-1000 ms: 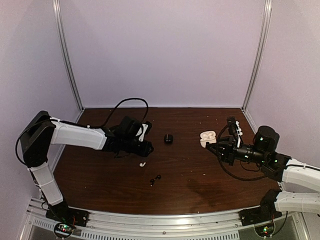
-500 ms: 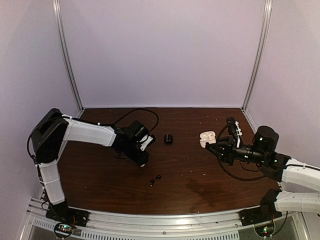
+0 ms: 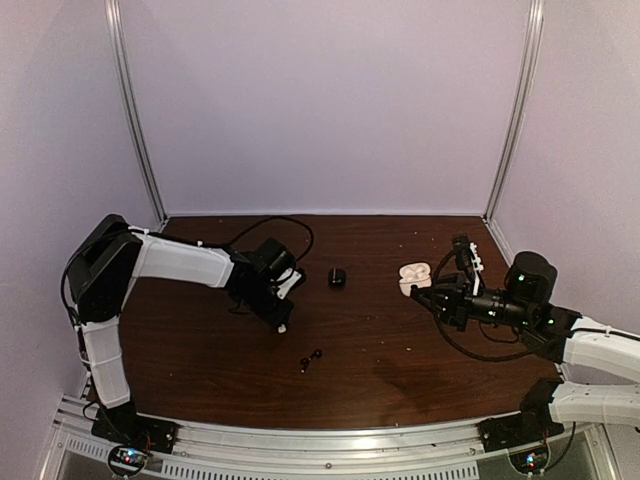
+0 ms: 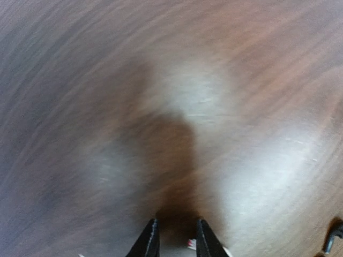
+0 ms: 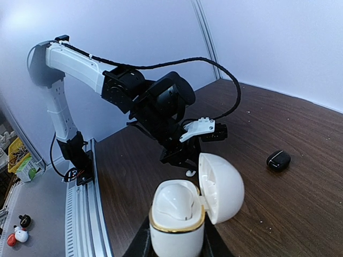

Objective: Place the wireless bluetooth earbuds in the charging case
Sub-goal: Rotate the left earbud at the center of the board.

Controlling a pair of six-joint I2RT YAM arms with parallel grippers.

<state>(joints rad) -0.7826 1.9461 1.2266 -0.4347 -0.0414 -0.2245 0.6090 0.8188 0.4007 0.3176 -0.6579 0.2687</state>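
The left pincer [image 4: 176, 230] points down at the table [image 3: 400, 380] with its 2 fingers a narrow gap apart. A small white earbud [image 5: 190, 173] sits right at its tips. The wrist view is blurred and shows only a white speck low in that gap, so I cannot tell whether the pincer grasps the earbud or merely hangs over it. Nor can I make out which way the earbud's stem runs. A little nearer the arm bases and to the pincer's right lie 2 black earbuds [image 3: 310, 360], close together and apart from the fingers. The left arm is plainly the nearer one to them. Further right and beyond the pincer sits a closed black case [image 3: 337, 277], alone on the wood. Well off to the right, the right pincer [image 5: 176, 243] is clenched on the white case [image 5: 177, 211], holding it upright with the lid swung open. The coming move therefore looks like a rightward carry from the left pincer to that open case.
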